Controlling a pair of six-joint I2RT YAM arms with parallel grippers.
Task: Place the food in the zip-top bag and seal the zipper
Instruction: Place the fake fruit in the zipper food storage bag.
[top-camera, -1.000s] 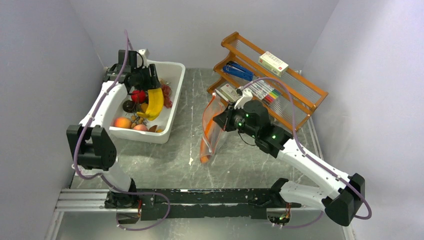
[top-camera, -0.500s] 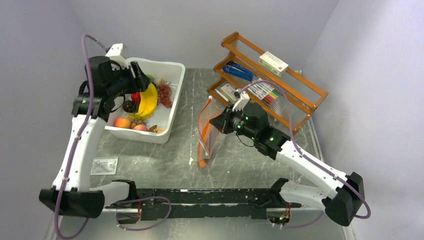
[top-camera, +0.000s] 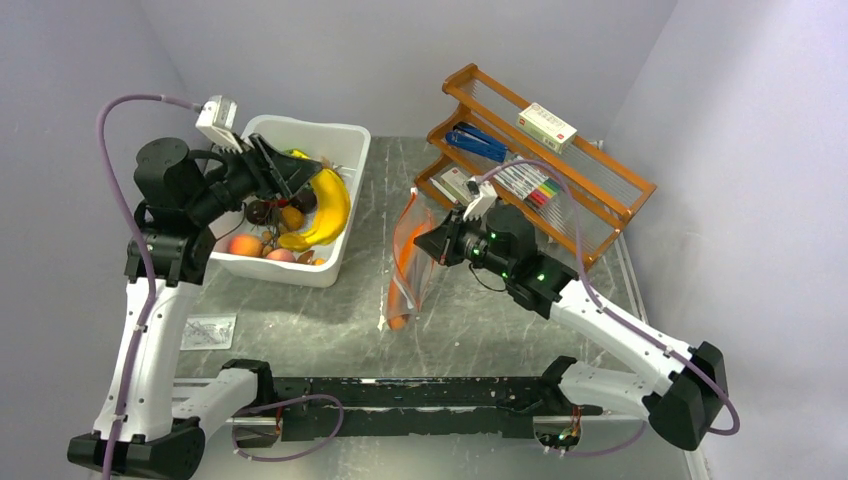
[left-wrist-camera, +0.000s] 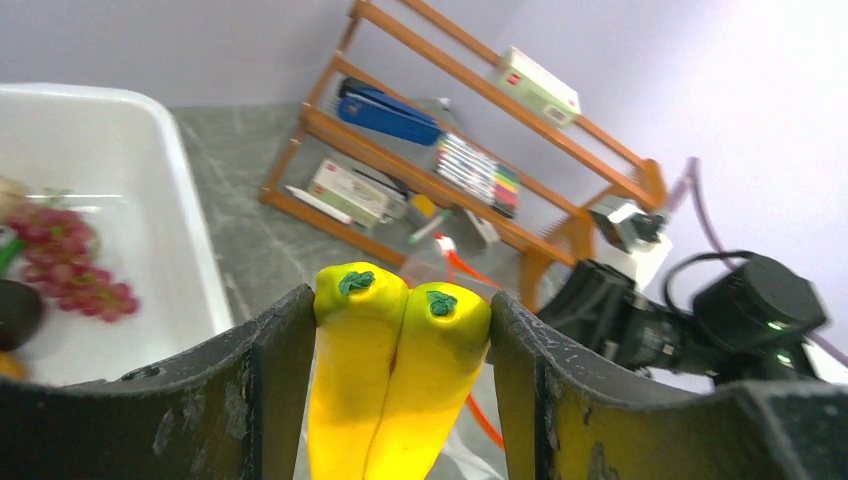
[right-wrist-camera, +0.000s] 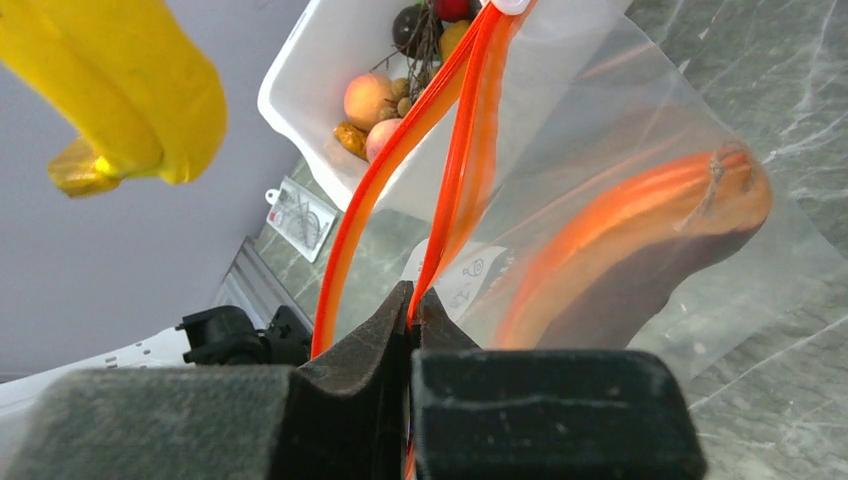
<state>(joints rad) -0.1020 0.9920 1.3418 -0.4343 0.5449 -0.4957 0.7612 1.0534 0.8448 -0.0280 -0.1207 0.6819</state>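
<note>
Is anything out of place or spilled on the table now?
Nothing is spilled. Only a small flat packet lies alone on the table, on the near side of the white bin; it looks stray.

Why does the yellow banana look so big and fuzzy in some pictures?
Right wrist view: the banana bunch is blurry at the edges, probably out of focus, and the zip-top bag has pale shine. Left wrist view: the bunch fills the gap in the left tool, so close it looks huge. Top external view: it looks small and clear.
</note>
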